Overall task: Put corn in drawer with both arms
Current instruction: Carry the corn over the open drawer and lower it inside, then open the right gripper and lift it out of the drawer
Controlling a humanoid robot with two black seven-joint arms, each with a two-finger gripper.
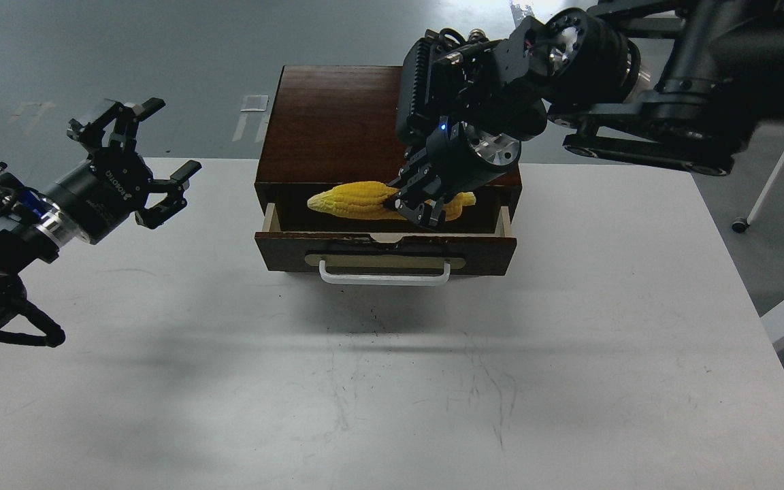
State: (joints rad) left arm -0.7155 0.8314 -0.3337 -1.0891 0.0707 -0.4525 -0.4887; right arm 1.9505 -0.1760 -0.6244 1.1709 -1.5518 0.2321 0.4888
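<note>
The yellow corn [354, 199] lies sideways, tip to the left, over the open gap of the drawer [385, 248], which is pulled partly out of the dark-brown box [337, 122]. My right gripper [414, 204] is shut on the corn's thick right half and points down at the drawer opening. I cannot tell whether the corn rests on the drawer floor. My left gripper [143, 160] is open and empty, held above the table's left side, well clear of the box.
The white table [392, 381] spreads in front of the drawer, marked with dark scuffs. The drawer's white bar handle [385, 275] faces me. My right arm [637, 75] reaches over the box's right half. A desk leg with castor [753, 204] stands off the table's right.
</note>
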